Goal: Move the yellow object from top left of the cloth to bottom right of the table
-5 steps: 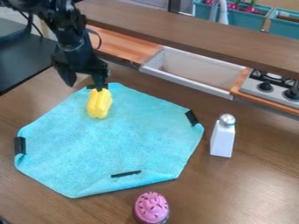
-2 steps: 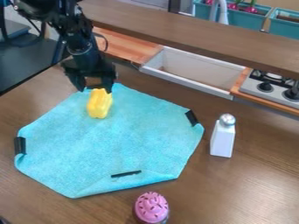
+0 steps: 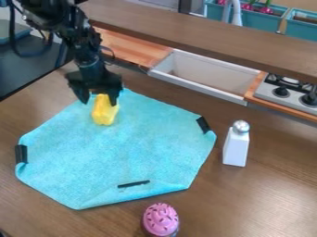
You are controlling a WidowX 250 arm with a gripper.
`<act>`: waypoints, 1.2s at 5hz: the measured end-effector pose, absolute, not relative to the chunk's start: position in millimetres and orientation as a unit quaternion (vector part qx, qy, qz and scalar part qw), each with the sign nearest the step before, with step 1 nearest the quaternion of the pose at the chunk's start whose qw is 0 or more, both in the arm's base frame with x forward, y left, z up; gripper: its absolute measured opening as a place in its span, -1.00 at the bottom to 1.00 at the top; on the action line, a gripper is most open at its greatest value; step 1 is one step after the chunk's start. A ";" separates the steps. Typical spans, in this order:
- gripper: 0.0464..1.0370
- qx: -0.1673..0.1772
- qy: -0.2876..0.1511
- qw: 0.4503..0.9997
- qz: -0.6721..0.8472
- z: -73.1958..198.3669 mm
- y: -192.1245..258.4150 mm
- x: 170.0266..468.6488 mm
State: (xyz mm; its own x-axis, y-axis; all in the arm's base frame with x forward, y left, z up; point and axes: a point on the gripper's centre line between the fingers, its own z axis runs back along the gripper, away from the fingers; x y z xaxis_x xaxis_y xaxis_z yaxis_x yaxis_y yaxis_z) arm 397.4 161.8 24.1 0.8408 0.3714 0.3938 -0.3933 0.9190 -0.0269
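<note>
My arm's all black, skinny and jointed, with chunky, knobbly bits up top and a narrower forearm. Dark cables loop off it, and the black gripper has two thick fingers, kinda claw-shaped.

A white bottle with a silver round top stands upright at the right of the frame, and a pink-topped cupcake sits at the bottom centre. Toward the upper right are a pale sink, a stove with dark knobs, a long brown ledge and teal planters.
</note>
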 end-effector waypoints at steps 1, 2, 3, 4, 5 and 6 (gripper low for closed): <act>0.84 0.032 -0.191 0.960 0.202 13.4 162.7 397.5; 0.58 0.033 -0.192 0.958 0.210 11.3 163.3 398.1; 0.58 0.023 -0.186 0.961 0.206 10.4 159.9 396.8; 0.58 0.001 -0.199 0.961 0.192 29.3 156.1 397.7; 0.58 -0.016 -0.214 0.962 0.170 52.5 149.3 393.0; 0.58 -0.026 -0.224 0.965 0.134 65.2 133.3 379.3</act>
State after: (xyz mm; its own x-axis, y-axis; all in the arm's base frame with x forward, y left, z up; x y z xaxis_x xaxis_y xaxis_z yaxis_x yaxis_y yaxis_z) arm 379.3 133.3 65.2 0.8639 0.2694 0.4256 -0.2465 0.9630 -0.1092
